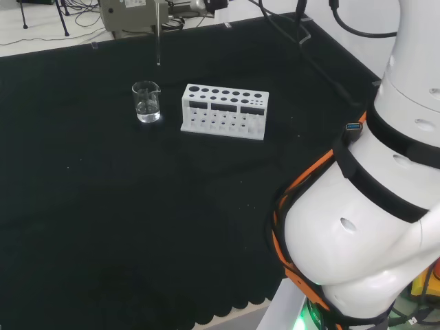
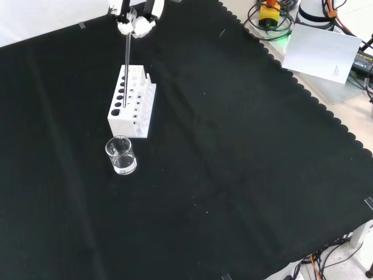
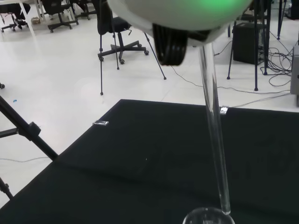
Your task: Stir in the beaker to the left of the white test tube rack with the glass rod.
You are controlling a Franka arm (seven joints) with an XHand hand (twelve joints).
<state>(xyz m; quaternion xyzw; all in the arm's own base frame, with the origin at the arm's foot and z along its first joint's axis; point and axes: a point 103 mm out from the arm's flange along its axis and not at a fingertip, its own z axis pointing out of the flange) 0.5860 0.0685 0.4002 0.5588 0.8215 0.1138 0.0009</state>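
Head view: locate the beaker (image 1: 146,102) on the black worktop (image 1: 103,206), just left of the white test tube rack (image 1: 224,111). The glass rod (image 1: 158,41) hangs upright above and behind it.

Front view: note the robot hand (image 2: 134,18) at the top edge, fingers pinched on the rod's upper end; the rod crosses the rack.

Wrist view: observe the rod tip just above the beaker rim.

Beaker (image 1: 146,102) just left of test tube rack (image 1: 224,111) in head view, glass rod (image 1: 158,41) above.
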